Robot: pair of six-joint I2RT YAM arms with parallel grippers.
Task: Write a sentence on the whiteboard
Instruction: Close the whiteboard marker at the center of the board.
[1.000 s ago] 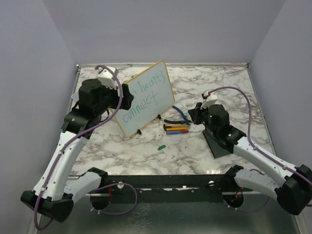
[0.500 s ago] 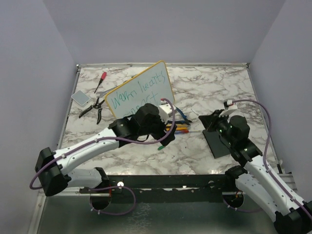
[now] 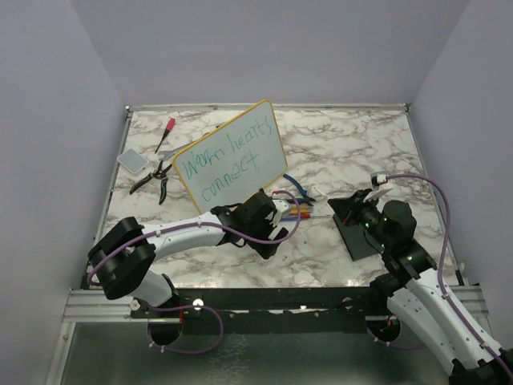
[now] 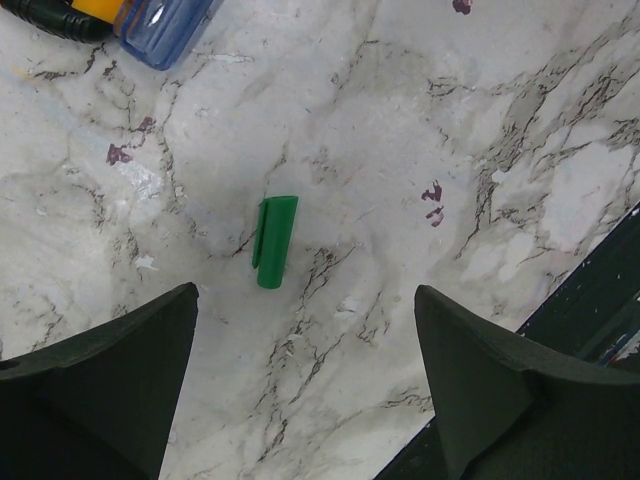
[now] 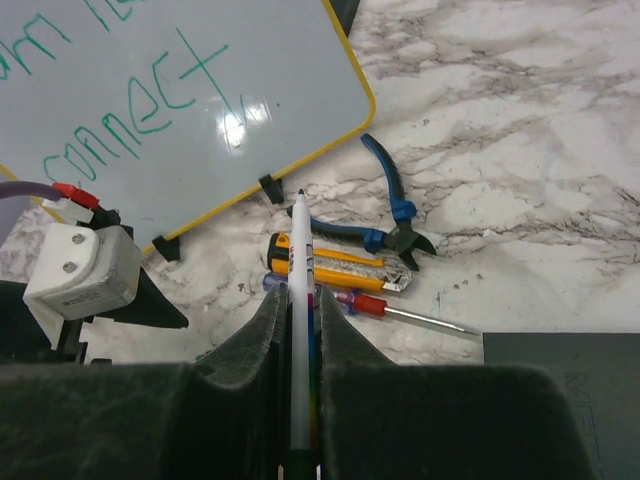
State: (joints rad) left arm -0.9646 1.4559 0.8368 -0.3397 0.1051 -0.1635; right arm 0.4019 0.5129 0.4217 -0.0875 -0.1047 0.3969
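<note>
**Top external.** The whiteboard (image 3: 271, 154) stands tilted on its black feet, upper centre of the frame, at the back of the marble surface (image 3: 361, 144). The sentence (image 3: 228, 163) reads "Warm hearts connect" in 2 teal lines; it looks finished. The left claw (image 3: 271, 234) reaches low to frame centre, just below the board. The right claw (image 3: 359, 210) hangs over the black pad (image 3: 357, 237) at right. Pliers (image 3: 152, 180), a red-handled screwdriver (image 3: 166, 131) and a grey pad (image 3: 132, 159) lie upper left, well apart from both arms.

**Left wrist.** Left claw (image 4: 305, 300) released, jaws spread wide, nothing between them. A green cap (image 4: 275, 240) lies flat on the marble at frame centre, between and just beyond the fingertips. Dark edge of the surface at lower right.

**Right wrist.** Right claw (image 5: 298, 300) clenched on a white marker (image 5: 300, 330), bare tip aimed up the frame toward the board's lower edge. Whiteboard (image 5: 280, 90) fills the upper left, with "connect" legible. Blue-handled cutters (image 5: 390, 215) and a yellow knife (image 5: 335, 265) sit near the tip.

**Risks, judged.**
- Cap is small and flat. Jaws closing off-centre could flick it toward the near edge.
- Uncapped tip near the board. A stray forward move would mark or smear the writing.
- Tool clutter under the marker could snag it.
</note>
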